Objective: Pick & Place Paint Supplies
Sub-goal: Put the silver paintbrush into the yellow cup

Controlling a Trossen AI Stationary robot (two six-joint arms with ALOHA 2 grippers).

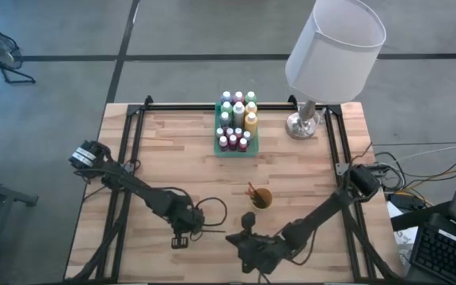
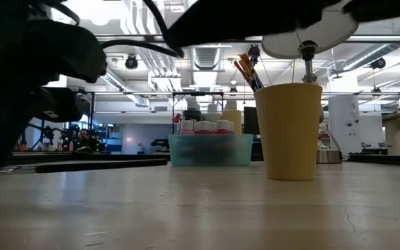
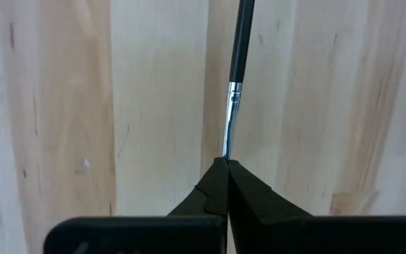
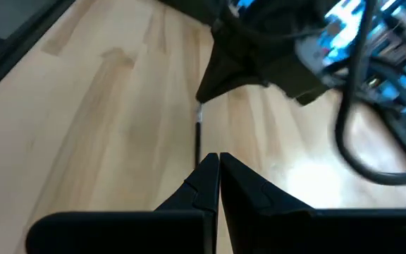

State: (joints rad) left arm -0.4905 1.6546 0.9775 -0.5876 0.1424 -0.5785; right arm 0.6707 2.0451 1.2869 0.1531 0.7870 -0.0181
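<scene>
Jaws of the left gripper point(image 3: 227, 164) are closed on the metal end of a thin dark-handled paintbrush point(image 3: 237, 77), low over the tabletop point(image 1: 165, 158) near its front edge. Jaws of the right gripper point(image 4: 218, 158) are closed, empty, at the brush's other end. Paint bottles point(image 1: 237, 120) stand in a green tray point(image 1: 218, 148) toward the back edge. More brushes point(image 1: 253, 191) stand in a yellow cup point(image 1: 264, 199) at mid-table.

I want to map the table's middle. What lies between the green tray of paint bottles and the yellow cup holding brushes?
Nothing: in the high view, only bare wooden table separates the green tray from the yellow cup.
</scene>
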